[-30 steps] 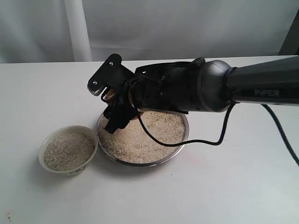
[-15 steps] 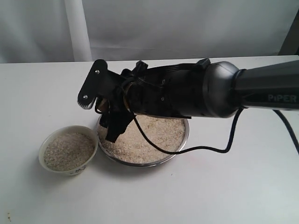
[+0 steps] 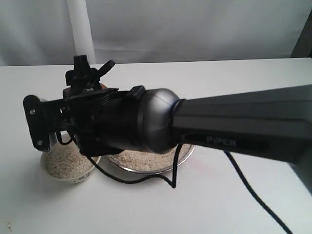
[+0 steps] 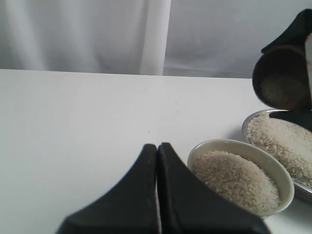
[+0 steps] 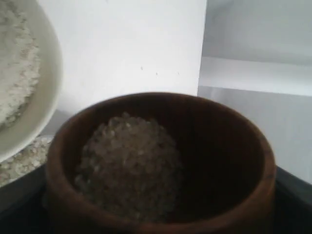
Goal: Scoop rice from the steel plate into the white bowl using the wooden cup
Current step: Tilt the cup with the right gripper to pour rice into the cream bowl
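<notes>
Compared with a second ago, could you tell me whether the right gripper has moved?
Yes: the right gripper swung left in the exterior view, from over the steel plate toward the white bowl.

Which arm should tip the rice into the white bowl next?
The right. Its gripper holds the wooden cup, loaded with rice, close beside the white bowl. The left gripper is shut, holds nothing, and sits high over the table.
</notes>
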